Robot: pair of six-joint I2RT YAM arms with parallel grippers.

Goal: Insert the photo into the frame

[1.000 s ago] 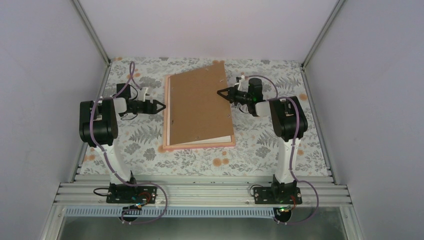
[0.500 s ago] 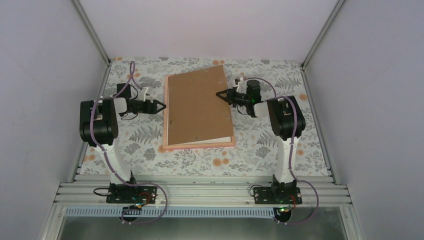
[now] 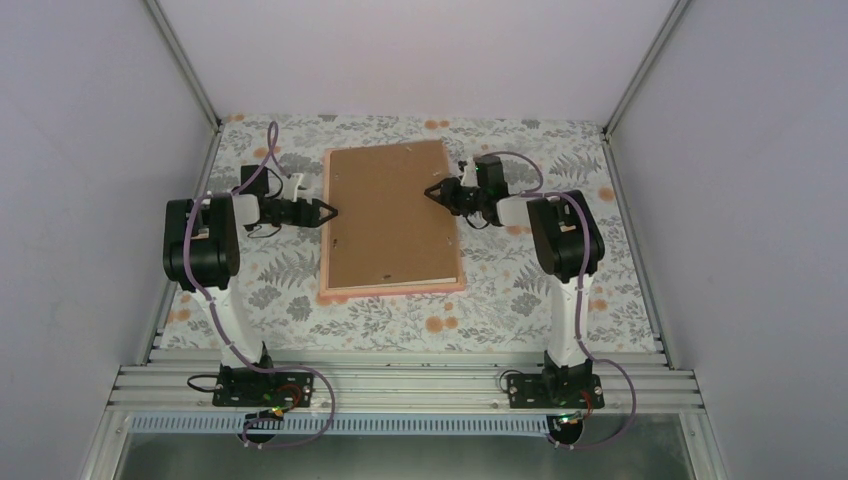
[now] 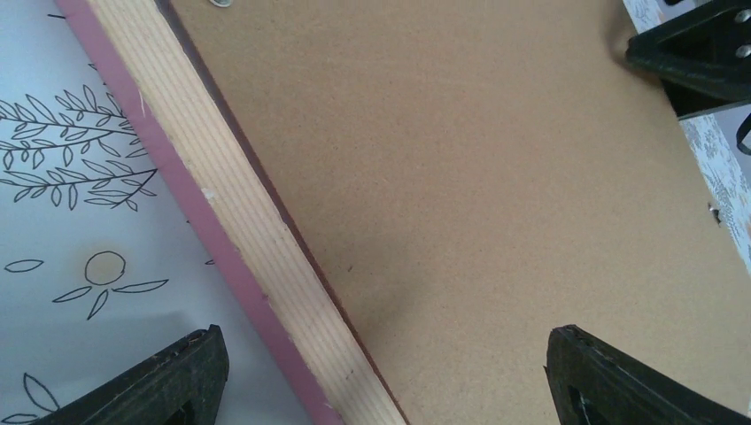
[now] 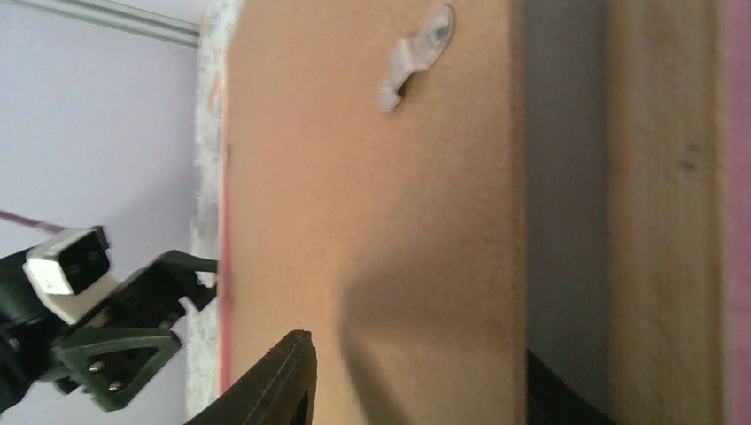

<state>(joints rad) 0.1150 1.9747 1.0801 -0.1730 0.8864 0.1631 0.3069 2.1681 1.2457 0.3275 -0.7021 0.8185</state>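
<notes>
The pink frame (image 3: 394, 291) lies face down in the middle of the table. A brown backing board (image 3: 390, 215) lies inside it, its right side still a little raised, and covers its whole middle. The photo is hidden. My left gripper (image 3: 330, 212) is open at the frame's left edge, its fingers straddling the pink and pale wood rim (image 4: 239, 204) and the board (image 4: 460, 177). My right gripper (image 3: 430, 192) is at the board's right edge. Its jaws stand apart, one finger over the board (image 5: 354, 177), the other beside the board's edge, and they close on nothing.
A small metal turn clip (image 5: 416, 53) sits on the board near its edge. The floral tablecloth (image 3: 300, 300) surrounds the frame on all sides. Grey walls and metal rails (image 3: 400, 380) bound the table.
The backing board, held tilted up on its right side, has dropped most of the way into the frame. My right gripper has opened and let it go. The left gripper shifted slightly toward the frame.
</notes>
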